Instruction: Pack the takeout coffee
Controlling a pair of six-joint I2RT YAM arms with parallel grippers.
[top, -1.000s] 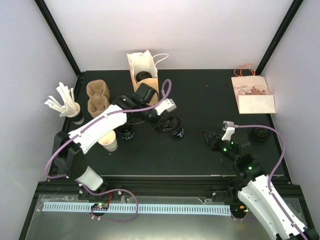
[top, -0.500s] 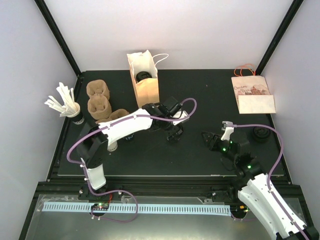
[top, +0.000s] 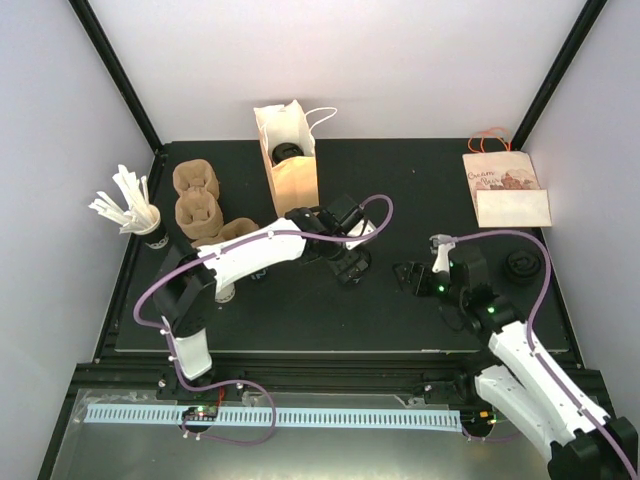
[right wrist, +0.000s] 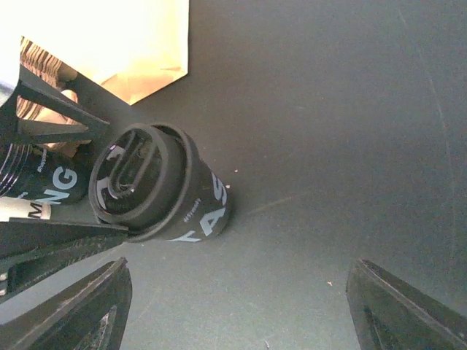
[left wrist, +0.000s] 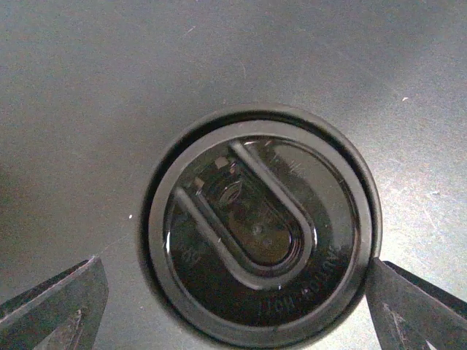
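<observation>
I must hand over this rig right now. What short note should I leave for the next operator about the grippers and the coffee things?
Left gripper: open, one finger on each side of the lidded black cup, which stands upright on the table.
Right gripper: open, empty, low over the table and facing that cup.
Paper bag: upright at the back, with what looks like one cup inside.
Cup carriers: at the left rear, holding nothing.
Done: seemingly one cup bagged.
Left: the black cup on the table is not yet packed.
</observation>
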